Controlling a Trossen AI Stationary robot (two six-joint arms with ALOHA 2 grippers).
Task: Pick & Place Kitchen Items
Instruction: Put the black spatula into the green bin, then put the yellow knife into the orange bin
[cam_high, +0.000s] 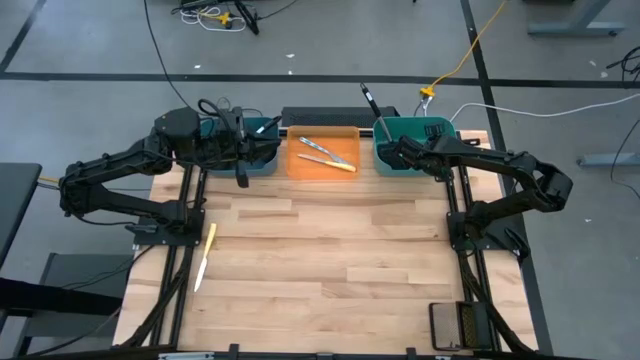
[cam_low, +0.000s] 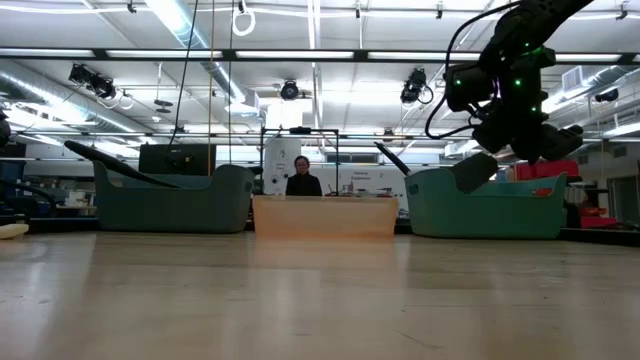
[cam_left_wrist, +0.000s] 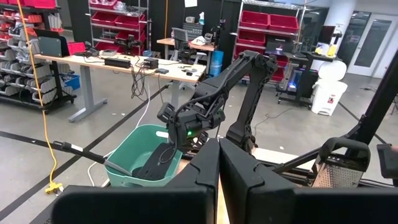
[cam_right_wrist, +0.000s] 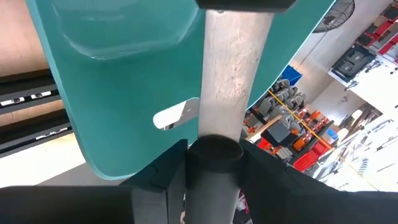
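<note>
Counter (cam_high: 330, 250): pale wood, one yellow-handled knife (cam_high: 204, 256) lying loose.
Room: workshop, a person (cam_low: 303, 177) behind.
Left gripper (cam_high: 241, 178): jaws shut, empty.
Right gripper (cam_high: 385, 141): jaws opening around a utensil's handle; head hidden.

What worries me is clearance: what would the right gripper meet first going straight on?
The right gripper, opening around a utensil's handle, would probably meet the teal bin first; depth is unclear.
</note>
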